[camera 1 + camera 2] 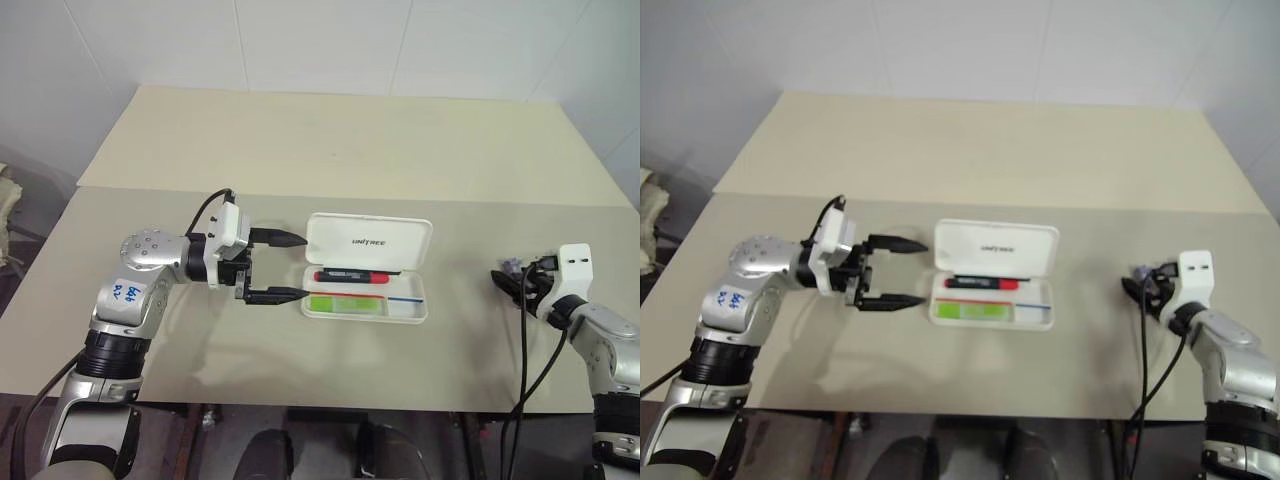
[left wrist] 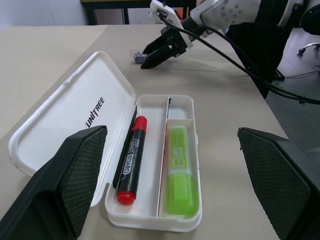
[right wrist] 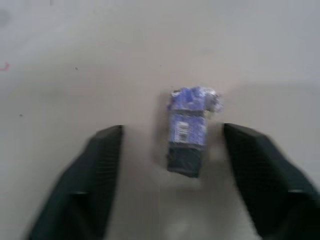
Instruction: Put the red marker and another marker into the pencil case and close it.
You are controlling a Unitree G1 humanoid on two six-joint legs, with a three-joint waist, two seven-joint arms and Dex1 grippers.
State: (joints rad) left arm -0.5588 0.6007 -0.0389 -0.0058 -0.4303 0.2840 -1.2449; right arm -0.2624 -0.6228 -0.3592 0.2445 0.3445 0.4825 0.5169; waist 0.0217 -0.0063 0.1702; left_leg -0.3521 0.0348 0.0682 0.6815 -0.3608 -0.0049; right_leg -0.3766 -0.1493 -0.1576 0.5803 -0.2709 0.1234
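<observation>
Silver-grey arms end in white wrist blocks and black two-finger grippers, left gripper (image 1: 290,266) and right gripper (image 2: 150,56); black cables trail back; a blue-scrawled sticker marks the left forearm.

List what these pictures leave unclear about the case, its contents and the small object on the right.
- Small purple-wrapped object: blurred in right wrist view, its print unreadable; tiny in eye views.
- Thin black pen: mostly hidden behind the red marker, left wrist view.
- Pencil case: lid's near corner covered by a left gripper finger.
</observation>
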